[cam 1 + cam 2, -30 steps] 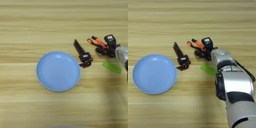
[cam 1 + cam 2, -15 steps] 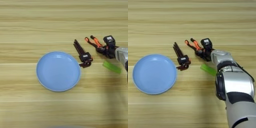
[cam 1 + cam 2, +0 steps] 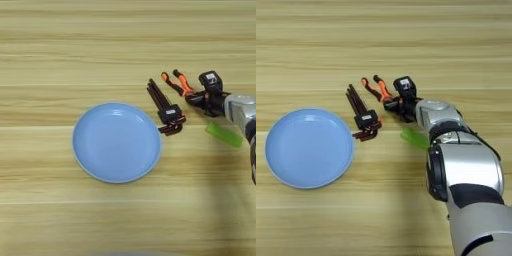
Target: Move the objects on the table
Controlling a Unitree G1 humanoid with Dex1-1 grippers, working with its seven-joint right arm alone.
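The pliers (image 3: 377,90) are being gripped at their head end by the right gripper (image 3: 396,104), its fingers closed around them, handles pointing up-left just beside the hex-key set (image 3: 362,116). The plate (image 3: 117,142) is being left untouched on the table (image 3: 60,55). Nothing is judged relocated yet; all three objects are awaiting moving.

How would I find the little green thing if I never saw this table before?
Start at the big blue plate and go right, past the black hex-key set. The small green piece lies flat beside the silver forearm, the only bright green thing there.
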